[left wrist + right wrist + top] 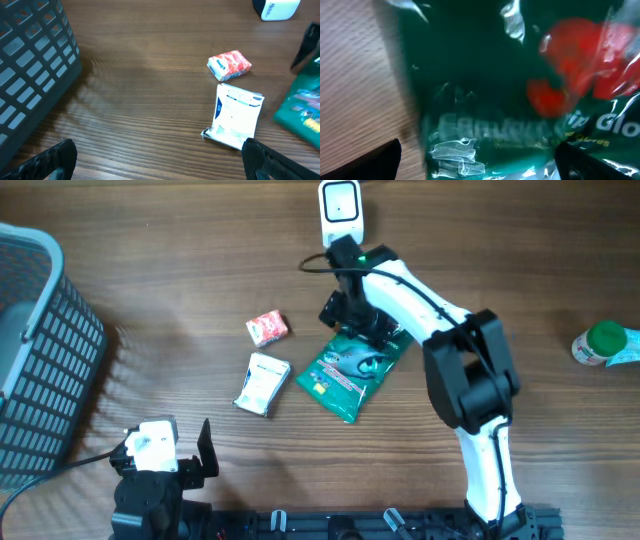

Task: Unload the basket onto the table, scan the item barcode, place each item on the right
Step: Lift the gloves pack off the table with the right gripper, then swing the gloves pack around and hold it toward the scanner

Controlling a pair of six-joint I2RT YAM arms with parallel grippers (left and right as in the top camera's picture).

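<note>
Fingers spread apart, the right gripper (352, 315) poised over the green packet (350, 370) should pinch one edge squarely, leaving its faces unobstructed for the scanner (341, 205).

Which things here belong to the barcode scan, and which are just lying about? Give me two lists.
For the job:
- green packet, under the open right gripper
- white scanner unit, at the far edge

Lying about, as it looks:
- red packet
- white packet
- grey basket
- green-capped bottle
</note>
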